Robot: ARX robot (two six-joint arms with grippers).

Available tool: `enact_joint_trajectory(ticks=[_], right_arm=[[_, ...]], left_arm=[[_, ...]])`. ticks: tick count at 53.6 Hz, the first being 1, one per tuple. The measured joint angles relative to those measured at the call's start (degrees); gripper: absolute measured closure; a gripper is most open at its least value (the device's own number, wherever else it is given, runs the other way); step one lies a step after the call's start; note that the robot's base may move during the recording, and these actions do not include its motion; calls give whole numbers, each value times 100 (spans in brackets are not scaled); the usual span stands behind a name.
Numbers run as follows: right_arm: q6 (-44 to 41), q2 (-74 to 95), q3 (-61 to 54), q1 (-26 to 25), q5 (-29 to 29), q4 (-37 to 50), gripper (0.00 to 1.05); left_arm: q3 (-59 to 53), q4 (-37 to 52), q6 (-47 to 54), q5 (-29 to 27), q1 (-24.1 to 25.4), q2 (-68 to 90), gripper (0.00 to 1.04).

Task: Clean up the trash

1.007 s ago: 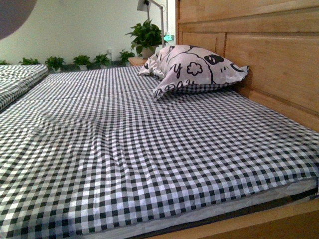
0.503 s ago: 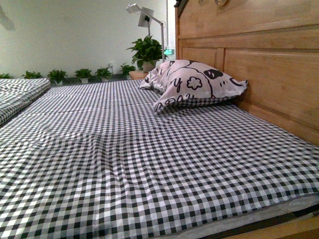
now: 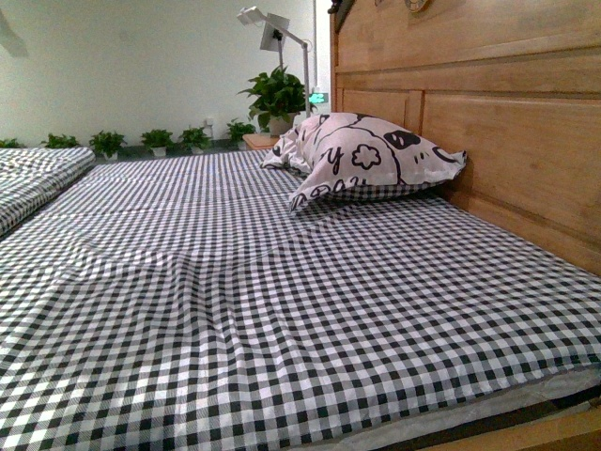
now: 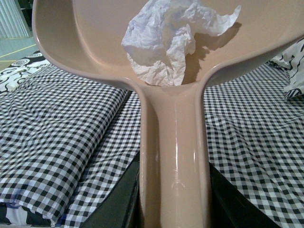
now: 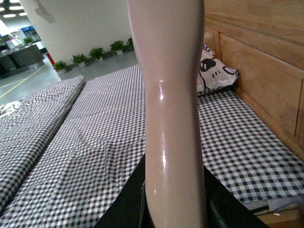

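In the left wrist view the trash point(image 4: 166, 40), a crumpled wad of white paper, lies inside the pan of the pink dustpan point(image 4: 85, 42), held above the checked bed. My left gripper point(image 4: 173, 199) is shut on the dustpan's handle, its dark fingers point(image 4: 118, 199) on either side. In the right wrist view my right gripper point(image 5: 175, 199) is shut on the pink brush handle point(image 5: 173, 95), which rises out of the frame; the bristles are out of view. The front view shows neither arm nor tool.
A bed with a black-and-white checked sheet point(image 3: 263, 310) fills the front view. A patterned pillow point(image 3: 362, 150) leans on the wooden headboard point(image 3: 488, 122) at the right. A second checked bed point(image 3: 28, 178) lies left. Potted plants point(image 3: 277, 94) and a lamp point(image 3: 272, 33) stand behind.
The front view has tilted up slightly since a second ago: the lamp and headboard top came into view and the bed's wooden front edge dropped lower. Nothing changed in the last half second.
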Motion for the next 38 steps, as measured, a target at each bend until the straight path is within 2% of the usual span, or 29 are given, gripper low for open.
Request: enact_joint_trajectory(ticks=[38], right_arm=[[-9,0,0,-2,-4,0,85]], left_arm=[[0,0,-26,2,-4,0,78]])
